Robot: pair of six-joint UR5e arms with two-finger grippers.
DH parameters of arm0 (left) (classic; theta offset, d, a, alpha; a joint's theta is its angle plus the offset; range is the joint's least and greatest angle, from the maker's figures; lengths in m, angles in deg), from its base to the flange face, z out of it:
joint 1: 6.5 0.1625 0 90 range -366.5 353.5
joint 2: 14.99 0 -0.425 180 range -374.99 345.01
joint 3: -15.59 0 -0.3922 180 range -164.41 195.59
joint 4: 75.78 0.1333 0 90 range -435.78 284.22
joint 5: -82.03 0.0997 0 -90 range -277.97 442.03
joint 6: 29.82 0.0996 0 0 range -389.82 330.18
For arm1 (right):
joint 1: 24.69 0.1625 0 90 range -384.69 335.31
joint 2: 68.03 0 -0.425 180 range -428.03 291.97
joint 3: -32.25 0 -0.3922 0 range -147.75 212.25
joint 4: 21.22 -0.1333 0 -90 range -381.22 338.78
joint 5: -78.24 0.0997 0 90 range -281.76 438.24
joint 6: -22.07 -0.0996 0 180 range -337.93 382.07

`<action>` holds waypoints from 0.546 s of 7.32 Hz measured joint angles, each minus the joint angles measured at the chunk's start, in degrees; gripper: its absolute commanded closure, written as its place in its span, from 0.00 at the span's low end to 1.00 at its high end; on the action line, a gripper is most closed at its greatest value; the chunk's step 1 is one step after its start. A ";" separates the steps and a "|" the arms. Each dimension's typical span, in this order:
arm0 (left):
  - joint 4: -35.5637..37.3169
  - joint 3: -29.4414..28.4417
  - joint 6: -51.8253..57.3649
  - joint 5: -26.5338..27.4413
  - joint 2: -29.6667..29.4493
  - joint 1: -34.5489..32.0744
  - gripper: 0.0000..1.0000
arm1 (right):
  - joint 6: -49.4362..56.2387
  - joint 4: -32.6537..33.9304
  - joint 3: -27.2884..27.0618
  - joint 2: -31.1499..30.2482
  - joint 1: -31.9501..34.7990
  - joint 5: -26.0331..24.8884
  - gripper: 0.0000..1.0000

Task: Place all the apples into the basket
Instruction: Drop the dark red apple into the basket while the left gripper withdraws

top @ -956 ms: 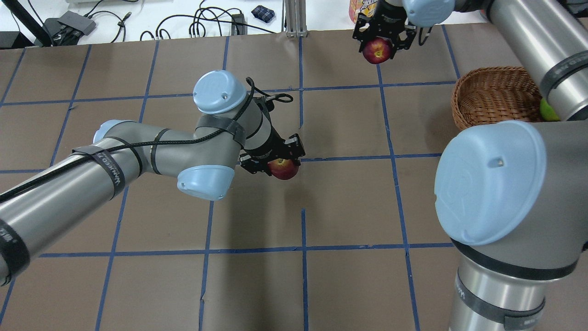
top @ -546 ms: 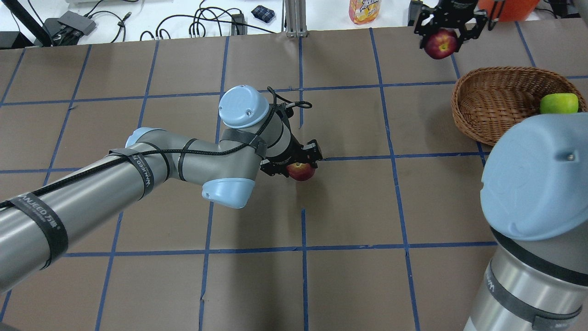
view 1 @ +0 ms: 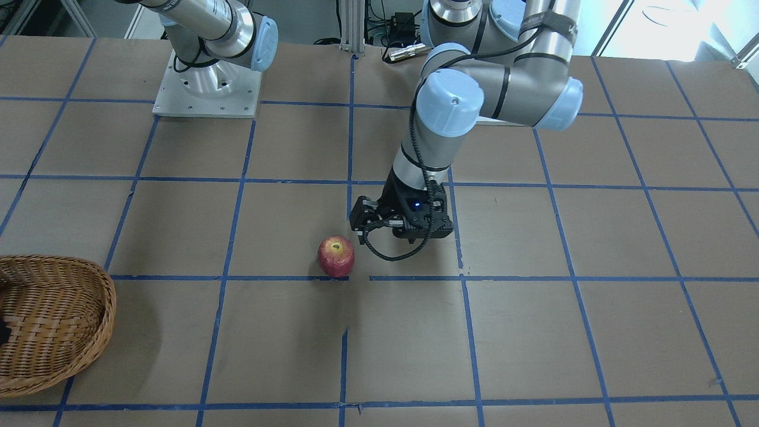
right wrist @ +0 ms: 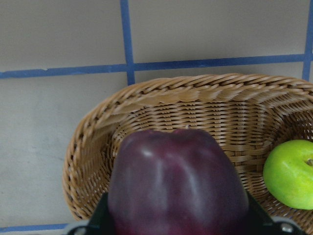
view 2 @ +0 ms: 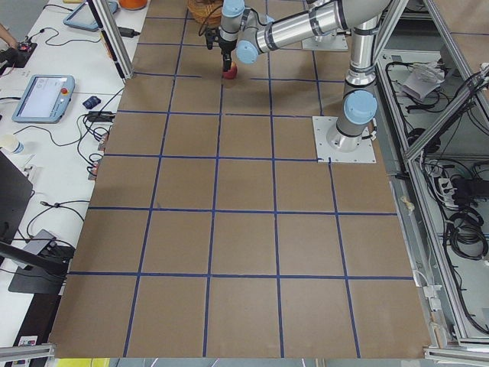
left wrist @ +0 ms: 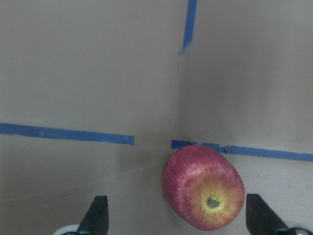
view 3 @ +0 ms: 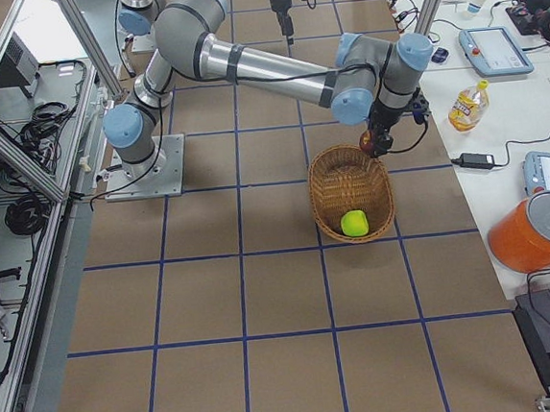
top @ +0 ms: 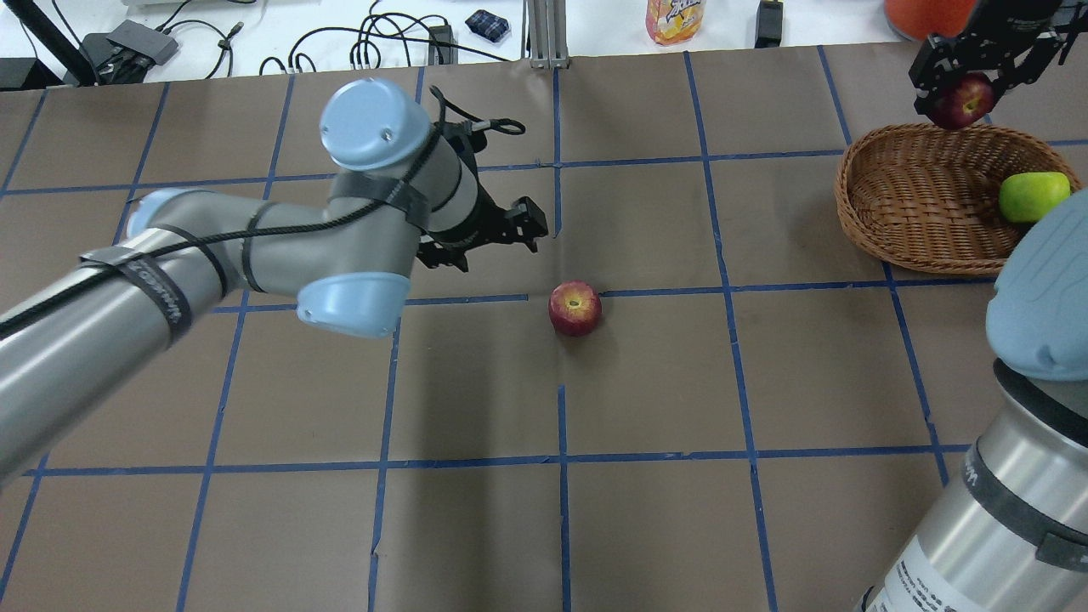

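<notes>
The red apple [top: 575, 308] with yellowish streaks lies alone on the table by a blue tape line. It also shows in the front view [view 1: 336, 256] and the left wrist view [left wrist: 203, 188]. My left gripper [top: 493, 238] is open and empty, raised just behind and to the left of it. My right gripper [top: 965, 85] is shut on the maroon apple [right wrist: 178, 181] and holds it over the far rim of the wicker basket [top: 884, 195]. The yellow-green apple [top: 1033, 195] lies inside the basket.
A drink bottle [top: 676, 19], cables and an orange container [top: 922, 13] sit beyond the table's far edge. My right arm's elbow [top: 1045, 297] looms over the near right of the table, just in front of the basket.
My left gripper opened, let go of the red apple on the table and drew back up and to the left. My right gripper carried the maroon apple rightward to over the basket's rim.
</notes>
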 measured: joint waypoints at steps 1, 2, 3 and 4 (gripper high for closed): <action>-6.91 -2.26 5.21 0.59 3.58 4.02 0.00 | 3.08 2.82 -2.29 0.33 -1.56 -0.03 1.00; -13.17 -4.05 8.70 1.34 6.72 7.21 0.00 | 5.69 6.43 -5.33 0.55 -2.95 -0.05 1.00; -18.99 -5.25 11.71 2.01 9.59 9.24 0.00 | 7.76 9.44 -8.31 0.59 -4.44 -0.04 1.00; -24.78 -6.83 14.80 3.40 12.47 10.46 0.00 | 9.63 11.50 -10.79 0.54 -5.77 -0.14 0.98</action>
